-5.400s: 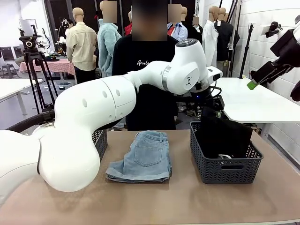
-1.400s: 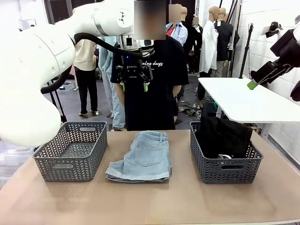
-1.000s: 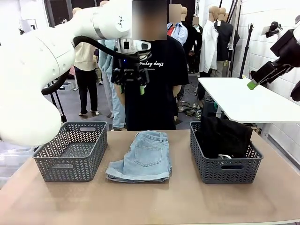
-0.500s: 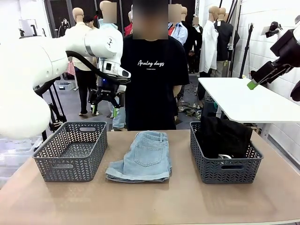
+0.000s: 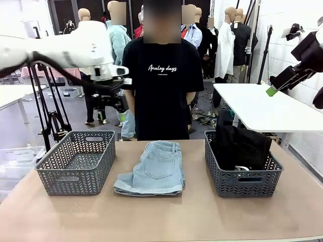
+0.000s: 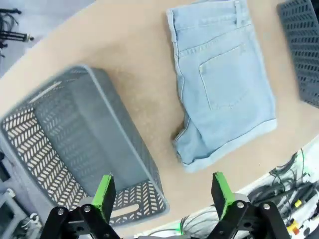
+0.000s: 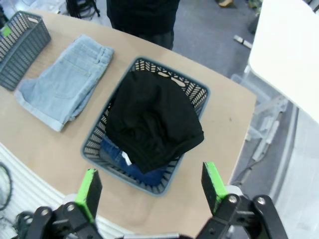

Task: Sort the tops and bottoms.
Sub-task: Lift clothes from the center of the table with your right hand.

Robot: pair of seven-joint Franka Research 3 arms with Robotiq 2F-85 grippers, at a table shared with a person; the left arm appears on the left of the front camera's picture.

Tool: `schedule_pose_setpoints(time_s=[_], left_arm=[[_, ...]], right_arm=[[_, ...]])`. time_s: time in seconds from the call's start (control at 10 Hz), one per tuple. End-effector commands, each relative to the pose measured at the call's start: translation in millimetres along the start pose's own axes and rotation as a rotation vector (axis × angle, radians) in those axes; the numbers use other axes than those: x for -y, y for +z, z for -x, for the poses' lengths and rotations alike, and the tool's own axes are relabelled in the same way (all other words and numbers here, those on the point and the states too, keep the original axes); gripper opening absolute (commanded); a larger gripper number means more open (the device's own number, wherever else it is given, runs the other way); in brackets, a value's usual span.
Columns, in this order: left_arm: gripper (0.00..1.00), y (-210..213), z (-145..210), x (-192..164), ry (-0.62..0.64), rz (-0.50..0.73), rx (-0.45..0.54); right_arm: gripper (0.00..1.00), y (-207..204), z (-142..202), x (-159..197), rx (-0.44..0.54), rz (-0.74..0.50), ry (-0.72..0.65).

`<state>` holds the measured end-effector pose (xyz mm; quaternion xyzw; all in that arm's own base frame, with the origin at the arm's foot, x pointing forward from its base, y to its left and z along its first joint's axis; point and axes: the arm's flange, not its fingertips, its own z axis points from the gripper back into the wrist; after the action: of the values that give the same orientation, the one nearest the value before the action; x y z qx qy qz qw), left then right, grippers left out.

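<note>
The pale light-blue denim shorts [image 5: 153,169], with a back pocket up and hems rolled, lie flat at the middle of the tan-topped table [image 5: 202,217]. At 9 o'clock from them stands a grey plastic lattice basket [image 5: 75,177]. At 3 o'clock stands a second grey lattice basket [image 5: 243,184], which holds the plain black soft top [image 5: 242,145], heaped above the rim. In the right wrist view a dark blue denim garment [image 7: 124,163] shows beneath that black top, inside the same basket. A sliver of white cloth [image 5: 242,168] also peeps out under the black top, but I cannot tell what it belongs to. The left gripper [image 6: 162,193] hangs high in the air at about 11 o'clock from the shorts, over the far side of the 9 o'clock basket. Its green-padded fingers stand wide apart with nothing between them, and its own camera looks down on that basket and the shorts. The right gripper [image 7: 151,189] is raised well above the table out at 2 o'clock. Its fingers are likewise spread and hold nothing, and its camera looks down on the 3 o'clock basket. A person in a black T-shirt [image 5: 161,91] stands at the table's 12 o'clock edge, just behind the shorts.
</note>
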<state>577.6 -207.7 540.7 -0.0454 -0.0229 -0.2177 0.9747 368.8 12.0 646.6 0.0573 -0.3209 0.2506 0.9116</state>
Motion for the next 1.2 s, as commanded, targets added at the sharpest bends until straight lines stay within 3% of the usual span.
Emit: schedule_pose_setpoints(time_s=[0.0,0.1,0.3,0.6,0.7,0.8,1.1], left_arm=[[1.00,-2.6,82.7,-2.6,0.008,0.015,0.146],[1.00,14.1,84.4,-0.1,-0.001,0.013,0.220],[1.00,38.2,85.3,5.5,-0.031,-0.030,0.266],[1.00,42.7,82.3,7.4,-0.031,-0.038,0.245],[1.00,40.0,73.2,9.0,-0.010,-0.039,0.184],[1.00,49.2,86.9,16.3,-0.016,-0.038,0.253],[1.00,42.1,82.4,15.6,-0.017,-0.033,0.230]], right_arm=[[1.00,-0.2,0.3,-0.1,-0.007,0.010,0.009],[1.00,-0.2,0.3,-0.1,-0.007,0.010,0.009],[1.00,-0.2,0.3,-0.1,-0.007,0.010,0.009],[1.00,-0.2,0.3,-0.1,-0.007,0.010,0.009],[1.00,-0.2,0.3,-0.1,-0.007,0.010,0.009],[1.00,-0.2,0.3,-0.1,-0.007,0.010,0.009],[1.00,-0.2,0.3,-0.1,-0.007,0.010,0.009]])
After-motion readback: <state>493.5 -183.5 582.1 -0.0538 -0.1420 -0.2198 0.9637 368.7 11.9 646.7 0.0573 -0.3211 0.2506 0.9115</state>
